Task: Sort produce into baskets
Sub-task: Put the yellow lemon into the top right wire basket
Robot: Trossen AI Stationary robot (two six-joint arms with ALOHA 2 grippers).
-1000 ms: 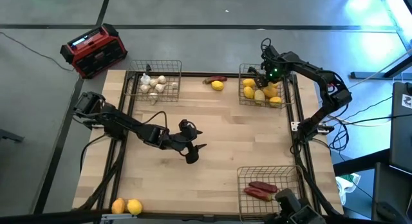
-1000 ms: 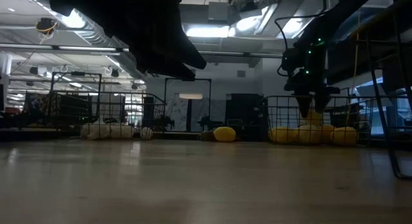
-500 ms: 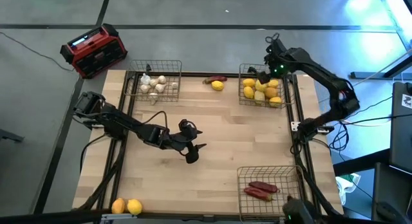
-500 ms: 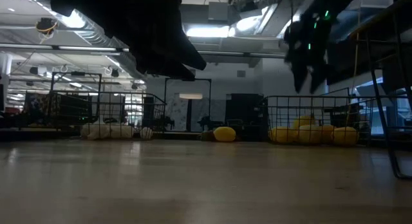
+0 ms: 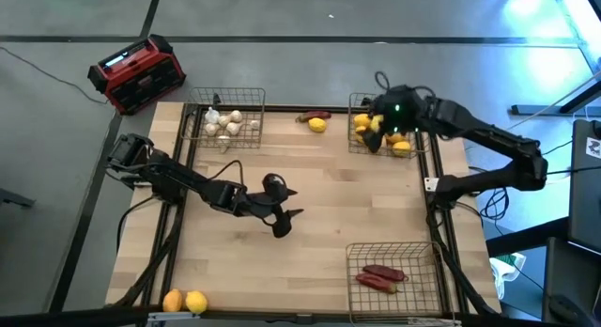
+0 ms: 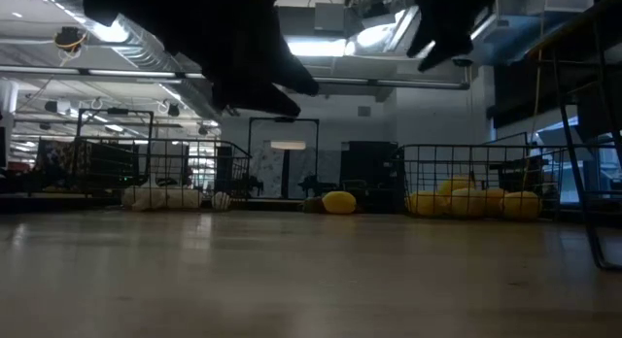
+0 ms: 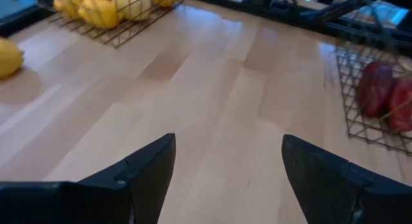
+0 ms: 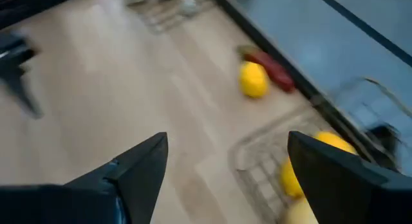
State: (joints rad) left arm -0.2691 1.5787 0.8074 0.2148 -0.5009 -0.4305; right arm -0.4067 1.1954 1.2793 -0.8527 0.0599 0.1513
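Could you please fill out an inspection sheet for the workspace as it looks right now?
Surface: wooden table, bare in the middle.
Job's things: three wire baskets; bulbs in the far-left basket, yellow fruit in the far-right basket, red peppers in the near basket. Loose: lemon beside a red pepper at the far edge; two fruits at the near-left corner.
Clutter: red and black box off the table.
Grippers: left gripper open over mid-table; right gripper open, empty, above the far-right basket.
Cables: cable on the floor.
Surroundings: nobody seen.
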